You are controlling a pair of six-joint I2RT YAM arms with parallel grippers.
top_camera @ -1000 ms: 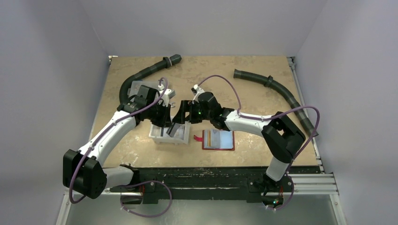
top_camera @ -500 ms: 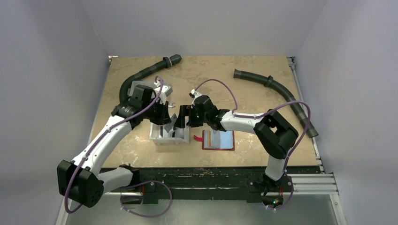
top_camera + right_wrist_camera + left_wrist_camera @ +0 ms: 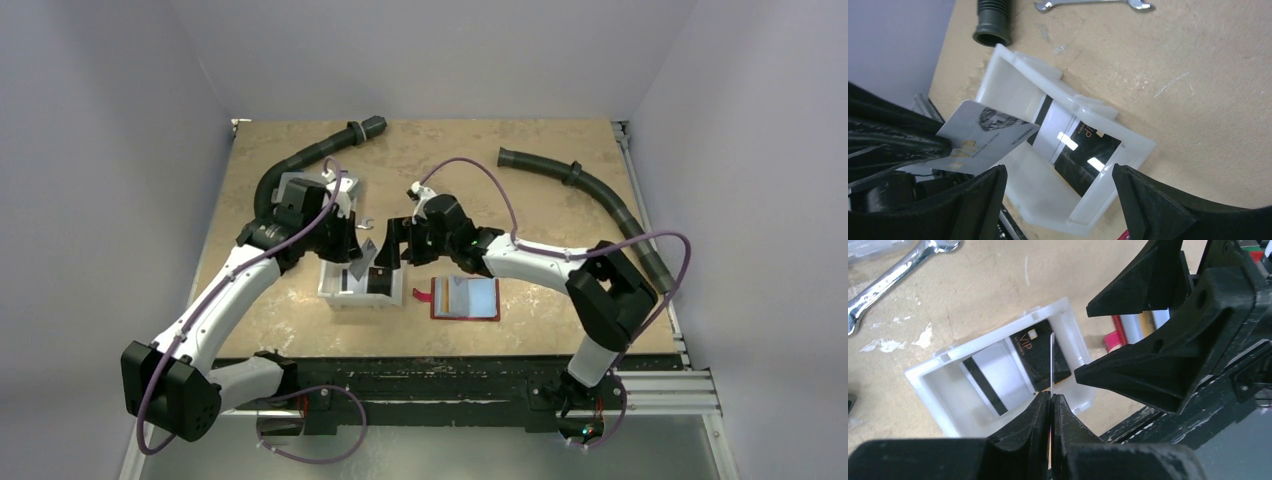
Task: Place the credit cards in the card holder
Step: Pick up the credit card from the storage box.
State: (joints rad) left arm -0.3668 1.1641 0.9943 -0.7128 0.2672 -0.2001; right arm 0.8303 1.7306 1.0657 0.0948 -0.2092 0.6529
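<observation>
My left gripper (image 3: 350, 250) is shut on a greyish credit card (image 3: 358, 249) and holds it above the white bin (image 3: 338, 294). In the left wrist view the card (image 3: 1052, 360) shows edge-on between the shut jaws of my left gripper (image 3: 1052, 396). In the right wrist view the greyish card (image 3: 985, 140) hangs over the bin (image 3: 1013, 75). A black card (image 3: 1083, 160) and a white striped card (image 3: 993, 375) lie in the bin. My right gripper (image 3: 1058, 200) is open and empty beside the held card. The red card holder (image 3: 437, 298) lies open with a light blue card (image 3: 481, 293) in it.
Two black corrugated hoses (image 3: 300, 160) (image 3: 590, 190) lie at the back of the table. A wrench (image 3: 365, 224) lies behind the bin and shows in the left wrist view (image 3: 888, 285). A clear plastic box (image 3: 300, 185) sits under my left arm.
My left gripper has kept hold of the greyish card above the bin and barely moved. My right gripper has shifted slightly, staying open next to the card.
</observation>
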